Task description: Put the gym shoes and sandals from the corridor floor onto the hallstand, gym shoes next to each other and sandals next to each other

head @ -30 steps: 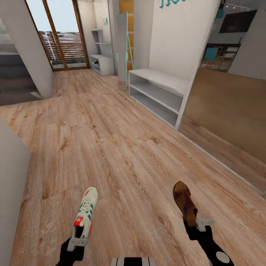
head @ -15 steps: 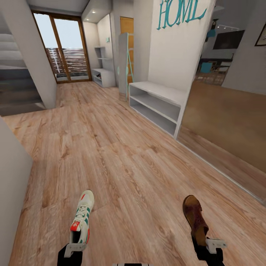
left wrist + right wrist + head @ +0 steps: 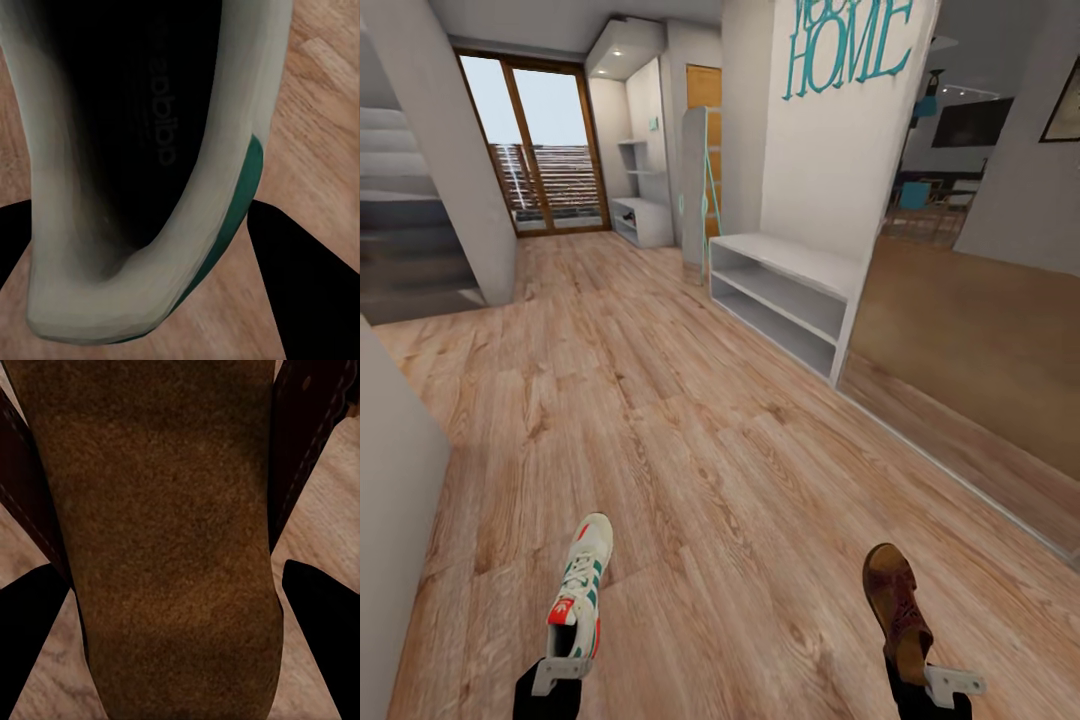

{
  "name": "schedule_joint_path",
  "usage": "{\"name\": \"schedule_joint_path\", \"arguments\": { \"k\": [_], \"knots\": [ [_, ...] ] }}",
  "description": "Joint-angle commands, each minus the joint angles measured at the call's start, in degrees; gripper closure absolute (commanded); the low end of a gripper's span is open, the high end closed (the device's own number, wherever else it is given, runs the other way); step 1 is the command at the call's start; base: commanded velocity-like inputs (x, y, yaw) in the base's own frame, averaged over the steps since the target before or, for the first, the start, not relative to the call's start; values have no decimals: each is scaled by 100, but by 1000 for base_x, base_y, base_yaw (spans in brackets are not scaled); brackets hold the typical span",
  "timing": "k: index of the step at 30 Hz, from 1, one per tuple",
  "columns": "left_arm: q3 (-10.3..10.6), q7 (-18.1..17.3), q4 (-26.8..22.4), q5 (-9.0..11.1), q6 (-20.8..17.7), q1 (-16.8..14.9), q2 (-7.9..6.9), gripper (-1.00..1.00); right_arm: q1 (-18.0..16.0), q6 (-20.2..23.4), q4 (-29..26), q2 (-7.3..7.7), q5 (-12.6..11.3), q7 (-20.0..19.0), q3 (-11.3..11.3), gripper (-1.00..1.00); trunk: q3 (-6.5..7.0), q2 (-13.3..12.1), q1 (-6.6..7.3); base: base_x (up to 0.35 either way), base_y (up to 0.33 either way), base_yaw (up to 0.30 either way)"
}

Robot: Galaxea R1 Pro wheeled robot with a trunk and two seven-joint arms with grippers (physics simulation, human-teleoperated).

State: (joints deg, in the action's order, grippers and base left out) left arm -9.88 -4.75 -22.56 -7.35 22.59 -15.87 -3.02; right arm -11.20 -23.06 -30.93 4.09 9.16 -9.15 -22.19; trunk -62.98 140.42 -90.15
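Note:
One cream gym shoe (image 3: 582, 590) with green stripes and a red tongue label hangs low over the corridor floor (image 3: 660, 420), held at its heel by my left gripper (image 3: 556, 672). The left wrist view looks into the gym shoe's (image 3: 150, 150) dark opening, with my left gripper (image 3: 150, 262) shut around the heel. My right gripper (image 3: 926, 682) is shut on the heel of a dark brown sandal (image 3: 895, 603). The sandal's tan insole (image 3: 165, 540) lies between my right gripper's black fingers (image 3: 322, 637). The hallstand (image 3: 641, 218), with stepped shelves above, stands far down the corridor beside the glass door.
A plain white two-shelf bench (image 3: 785, 290) stands against the right wall under the teal HOME lettering (image 3: 847, 45). A brown panel (image 3: 970, 360) runs along the right. A grey wall corner (image 3: 390, 500) is close on my left, with stairs (image 3: 405, 250) further back left.
The head view has tilted up, so the whole scene sits lower and more of the wall lettering shows. Both grippers still hold their shoes, now at the picture's bottom edge.

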Motion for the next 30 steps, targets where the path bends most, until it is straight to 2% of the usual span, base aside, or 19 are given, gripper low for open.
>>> {"name": "schedule_joint_path", "arguments": {
  "k": [1,16,23,30],
  "knots": [
    [-49,-46,1,-55,21,-3,6,100,-5,-23,6,-5,55,-43,-48,100,5,2,1,0,0,0],
    [-45,-52,6,-43,26,1,55,100,-5,-30,4,-5,48,-37,-52,100,140,2,1,13,0,0],
    [-58,-44,-34,-37,19,3,55,100,-3,-23,-2,-19,23,11,-68,100,165,2,1,267,-122,2],
    [-58,-43,9,-31,17,5,63,100,-4,-24,-19,-49,31,5,-58,100,166,2,1,282,-164,198]
  ]
}}
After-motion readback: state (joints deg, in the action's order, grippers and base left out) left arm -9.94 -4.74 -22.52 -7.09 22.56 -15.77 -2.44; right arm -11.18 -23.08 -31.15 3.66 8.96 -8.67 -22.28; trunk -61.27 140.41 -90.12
